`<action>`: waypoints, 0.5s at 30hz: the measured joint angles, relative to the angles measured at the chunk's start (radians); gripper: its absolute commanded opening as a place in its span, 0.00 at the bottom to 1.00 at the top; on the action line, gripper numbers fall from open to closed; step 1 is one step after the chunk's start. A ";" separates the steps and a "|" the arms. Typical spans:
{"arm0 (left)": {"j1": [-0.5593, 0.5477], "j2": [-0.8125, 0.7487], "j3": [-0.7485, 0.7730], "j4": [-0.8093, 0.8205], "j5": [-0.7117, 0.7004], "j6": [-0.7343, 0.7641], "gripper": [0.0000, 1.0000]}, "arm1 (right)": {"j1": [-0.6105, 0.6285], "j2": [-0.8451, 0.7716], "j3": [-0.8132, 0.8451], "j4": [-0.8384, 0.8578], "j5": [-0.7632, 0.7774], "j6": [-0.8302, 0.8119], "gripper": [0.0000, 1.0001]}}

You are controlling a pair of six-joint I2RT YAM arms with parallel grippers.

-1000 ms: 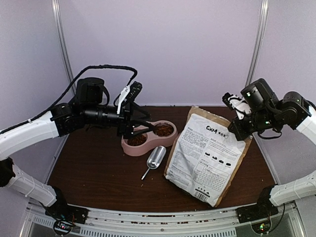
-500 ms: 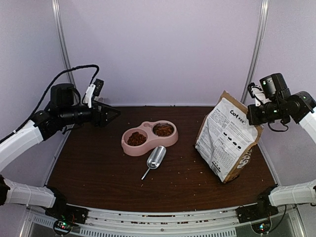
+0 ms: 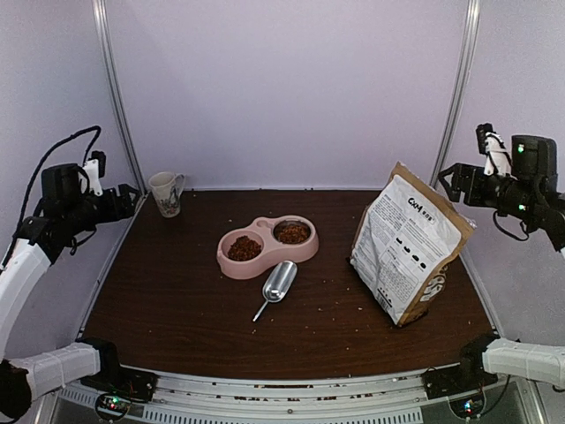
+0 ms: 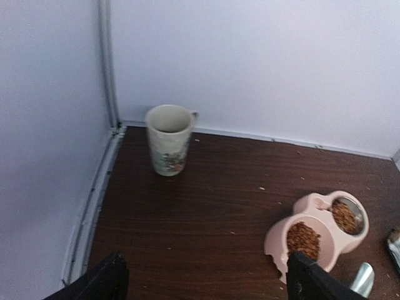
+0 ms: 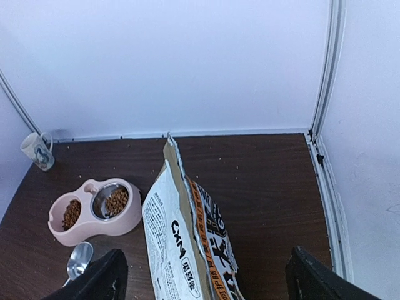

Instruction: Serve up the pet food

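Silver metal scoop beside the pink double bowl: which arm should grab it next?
Probably left. The silver metal scoop points its handle leftward, and the upright tan paper bag stands between it and the right gripper; the left gripper has an open path.

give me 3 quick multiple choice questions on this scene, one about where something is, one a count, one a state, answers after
1. Where on the table does the mug stand?
A) far left corner
B) near right corner
C) dead centre

2. How many compartments of the pink double bowl hold kibble?
A) none
B) one
C) both

3. How is the paper bag placed?
A) lying flat
B) standing upright
C) lifted off the table

Answers:
1 A: the top view shows it by the back wall at the left edge.
2 C: brown pellets show in each compartment.
3 B: it rests on its base at the right side.
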State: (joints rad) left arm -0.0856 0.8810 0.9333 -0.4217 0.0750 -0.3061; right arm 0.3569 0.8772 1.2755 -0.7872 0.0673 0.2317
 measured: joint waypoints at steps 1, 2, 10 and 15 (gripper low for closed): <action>0.029 -0.014 -0.010 0.000 -0.022 0.000 0.96 | -0.008 -0.040 -0.034 0.036 0.000 0.004 0.98; 0.061 -0.032 -0.026 0.002 -0.054 0.000 0.96 | -0.017 -0.081 -0.080 0.080 0.001 0.009 1.00; 0.109 -0.255 -0.320 0.158 -0.378 -0.011 0.98 | -0.042 -0.352 -0.472 0.418 0.058 0.027 1.00; 0.111 -0.337 -0.613 0.444 -0.476 0.014 0.98 | -0.043 -0.507 -0.776 0.668 0.159 0.013 1.00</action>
State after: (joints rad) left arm 0.0254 0.5438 0.3202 0.0219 -0.4011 -0.2920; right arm 0.3134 0.3706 0.4999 -0.1192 0.2268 0.2451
